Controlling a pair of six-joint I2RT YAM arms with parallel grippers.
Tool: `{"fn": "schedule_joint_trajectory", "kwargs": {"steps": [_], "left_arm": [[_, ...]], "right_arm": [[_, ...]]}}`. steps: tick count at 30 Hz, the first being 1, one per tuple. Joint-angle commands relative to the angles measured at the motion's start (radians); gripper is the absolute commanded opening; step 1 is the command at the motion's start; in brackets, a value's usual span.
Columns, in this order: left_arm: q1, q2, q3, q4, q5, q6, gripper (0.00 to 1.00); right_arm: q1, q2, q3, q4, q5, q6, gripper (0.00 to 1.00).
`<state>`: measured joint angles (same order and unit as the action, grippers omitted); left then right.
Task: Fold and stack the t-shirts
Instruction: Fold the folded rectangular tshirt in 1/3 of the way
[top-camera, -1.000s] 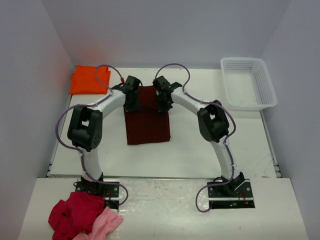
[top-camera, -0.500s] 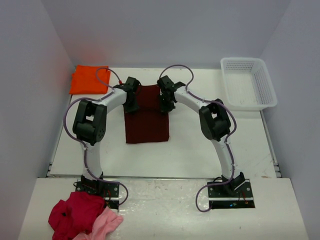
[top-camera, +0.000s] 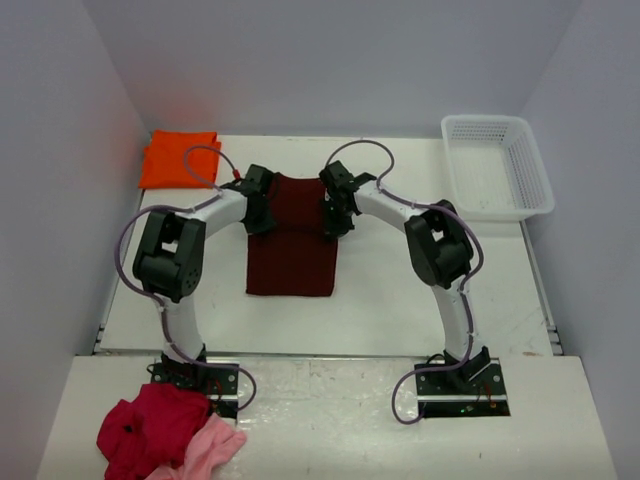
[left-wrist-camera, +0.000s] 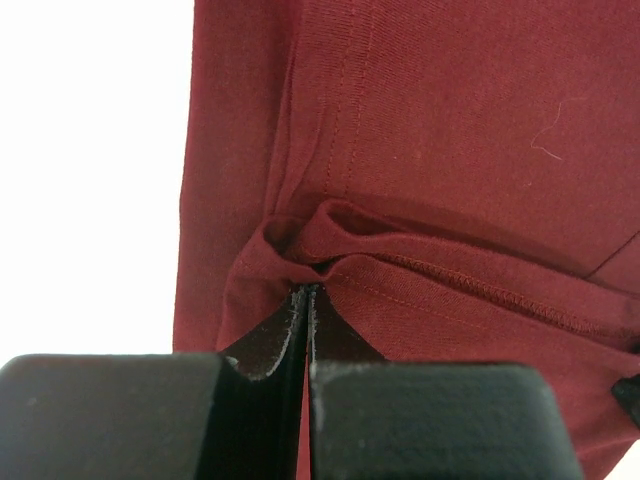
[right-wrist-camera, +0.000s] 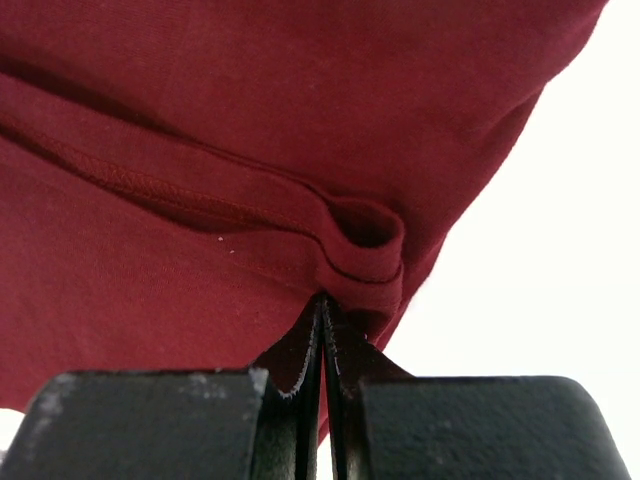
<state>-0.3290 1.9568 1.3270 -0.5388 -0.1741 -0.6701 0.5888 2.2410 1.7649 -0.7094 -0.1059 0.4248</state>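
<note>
The dark maroon t-shirt lies as a narrow folded rectangle in the middle of the table. My left gripper is shut on its left edge, pinching a bunched fold of maroon cloth. My right gripper is shut on its right edge, pinching a hemmed fold. Both grippers hold the cloth's far part slightly raised over the rest. The bright orange t-shirt lies folded at the far left corner.
A white mesh basket stands at the far right. A crimson-red garment and a light pink garment lie bunched on the near shelf by the left arm's base. White walls enclose the table.
Both grippers have moved toward the near side, carrying the maroon shirt's far edge with them. The shirt's near edge now lies closer to me.
</note>
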Motion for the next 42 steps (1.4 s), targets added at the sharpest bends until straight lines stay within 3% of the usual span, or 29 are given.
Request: {"fn": "schedule_joint_trajectory", "kwargs": {"steps": [1, 12, 21, 42], "left_arm": [[-0.011, -0.024, -0.103, -0.076, -0.015, -0.002, 0.0], [-0.16, -0.113, -0.233, -0.062, -0.016, -0.052, 0.0], [-0.179, -0.18, -0.334, -0.036, -0.022, -0.06, 0.0], [-0.219, -0.288, -0.413, 0.0, 0.019, -0.065, 0.0]], "right_arm": [[-0.001, -0.053, -0.089, -0.068, 0.017, 0.029, 0.0], [-0.001, -0.202, -0.342, 0.007, 0.052, 0.087, 0.0], [-0.001, -0.331, -0.599, 0.134, 0.069, 0.121, 0.0], [0.06, -0.515, -0.826, 0.2, 0.094, 0.219, 0.0]]}}
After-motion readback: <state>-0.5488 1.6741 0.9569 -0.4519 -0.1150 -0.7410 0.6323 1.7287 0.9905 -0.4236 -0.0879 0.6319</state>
